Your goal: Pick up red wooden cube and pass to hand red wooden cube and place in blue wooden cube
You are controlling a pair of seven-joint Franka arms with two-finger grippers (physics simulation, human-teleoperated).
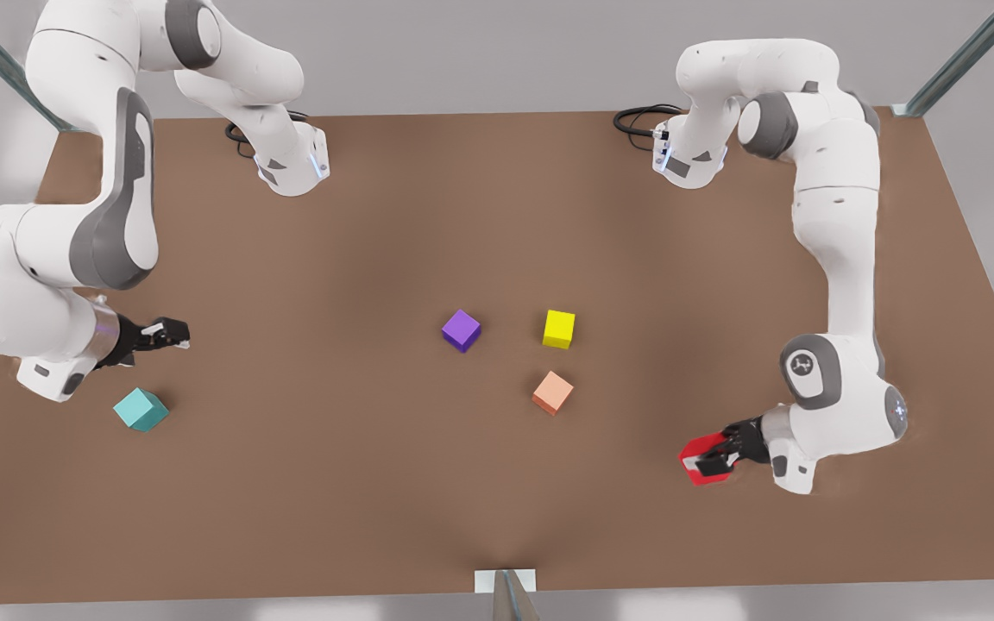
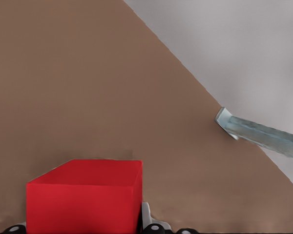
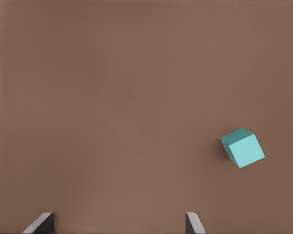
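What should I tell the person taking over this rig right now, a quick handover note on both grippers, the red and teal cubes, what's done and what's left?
Left gripper: at the front view's right, low at the table, shut on the red wooden cube.
Right gripper: at the front view's left, open and empty, waiting beside the blue wooden cube, not touching it.
Blue wooden cube: free on the table.
Purple cube, yellow cube and salmon cube lie mid-table, between the two arms.
Done: red wooden cube gripped.
Left: lift it, carry it to the middle, hand it to the right gripper, then set it at the blue wooden cube.
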